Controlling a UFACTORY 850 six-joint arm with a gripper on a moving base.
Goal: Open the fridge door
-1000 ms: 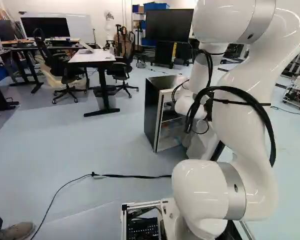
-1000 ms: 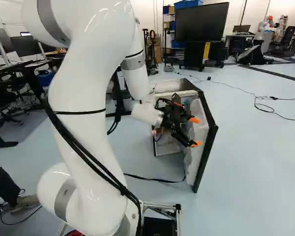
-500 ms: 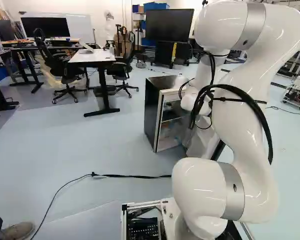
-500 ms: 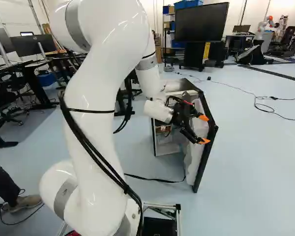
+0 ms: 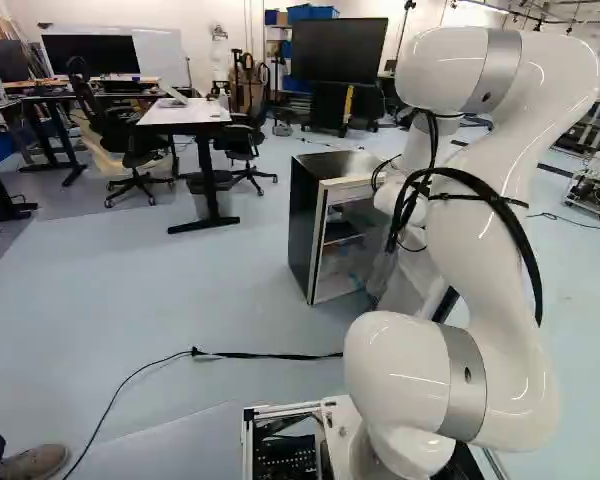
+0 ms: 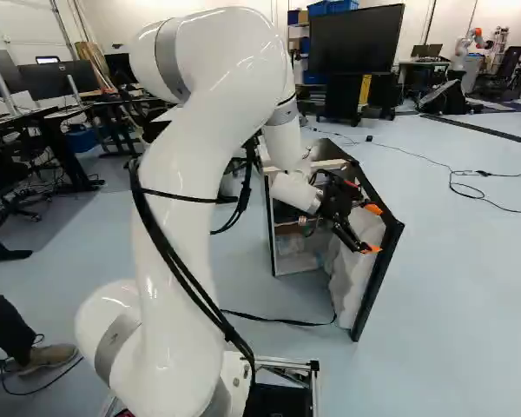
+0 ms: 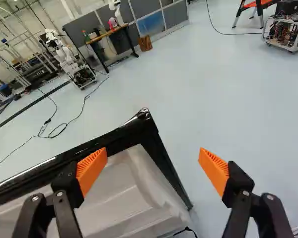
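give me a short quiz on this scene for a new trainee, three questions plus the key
1. True or false: the fridge door stands open.
2. The gripper is: (a) shut on the fridge door; (b) open, near the inner side of the fridge door; (c) open, above a desk.
3. Fill in the colour: the finger pads are ____.

Key: 1 true; 2 b; 3 orange.
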